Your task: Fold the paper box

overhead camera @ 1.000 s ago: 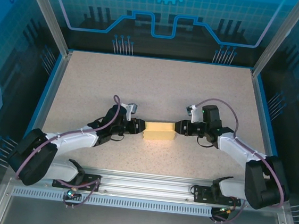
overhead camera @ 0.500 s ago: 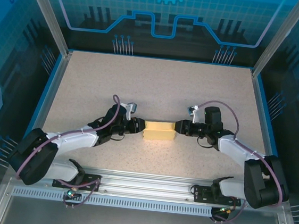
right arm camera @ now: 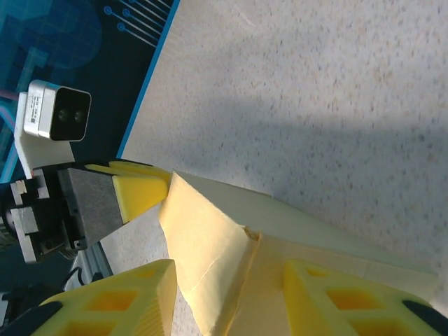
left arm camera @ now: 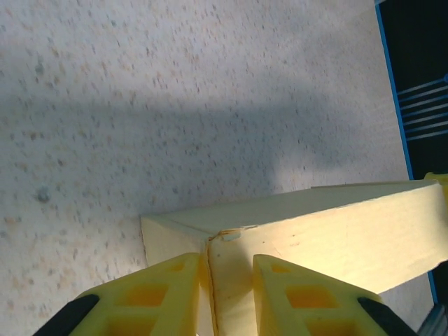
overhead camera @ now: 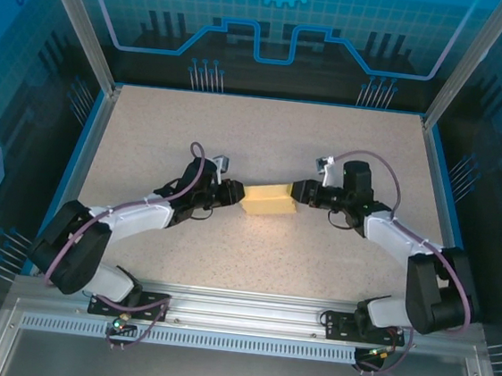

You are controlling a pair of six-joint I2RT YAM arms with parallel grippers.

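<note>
The paper box [overhead camera: 268, 199] is a pale yellow, folded rectangular piece in mid-table, slightly tilted with its right end farther back. My left gripper [overhead camera: 238, 196] is shut on its left end; in the left wrist view the yellow fingers [left arm camera: 164, 294] pinch the end panel of the box [left arm camera: 336, 231]. My right gripper [overhead camera: 301, 193] stands at the box's right end with its jaws open around it. In the right wrist view, one fingertip [right arm camera: 133, 297] is apart from a loose end flap of the box [right arm camera: 210, 238]. The left gripper's fingertip [right arm camera: 140, 190] shows at the far end.
The speckled table [overhead camera: 265, 136] has blue borders left [overhead camera: 82, 152] and right [overhead camera: 438, 190]. An aluminium rail [overhead camera: 237, 317] with the arm bases runs along the near edge. Bare tabletop lies behind and in front of the box.
Both grippers and the box have shifted away from the arm bases, and the box now sits tilted. The right gripper's jaws have widened; the left grip is unchanged.
</note>
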